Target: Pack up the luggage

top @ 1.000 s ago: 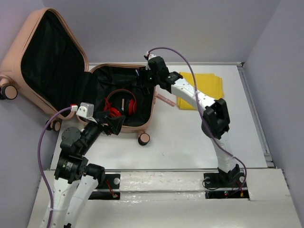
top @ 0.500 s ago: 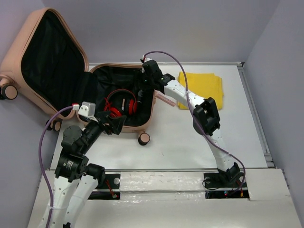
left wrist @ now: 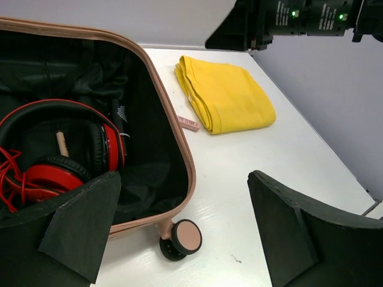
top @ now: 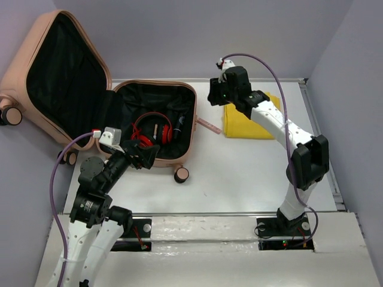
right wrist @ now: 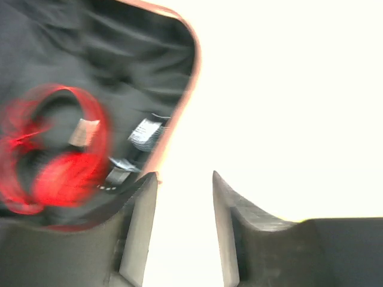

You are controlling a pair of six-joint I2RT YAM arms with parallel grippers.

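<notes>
The luggage [top: 122, 95] is a salmon-pink suitcase lying open, its lid leaning up at the back left. Its black-lined base [left wrist: 143, 179] holds red headphones [top: 152, 130] [left wrist: 60, 149] [right wrist: 54, 149] and a dark item with a white label [top: 181, 122] [right wrist: 140, 134]. A folded yellow cloth [top: 242, 127] [left wrist: 224, 95] lies on the table to the right of it. My right gripper [top: 213, 97] [right wrist: 184, 176] hangs between the suitcase rim and the cloth, jaws apart and empty. My left gripper [top: 146, 156] [left wrist: 182, 179] is wide open over the suitcase's near rim, holding nothing.
A small pink strip [top: 206, 125] [left wrist: 189, 123] lies on the white table beside the suitcase's right wall. A caster wheel [top: 181, 174] [left wrist: 182, 237] sticks out at the near corner. Grey walls close in the left, back and right sides.
My right gripper has pulled up out of the suitcase and swung right toward the yellow cloth, its jaws partly open. The dark item stays inside. The left arm has not moved.
</notes>
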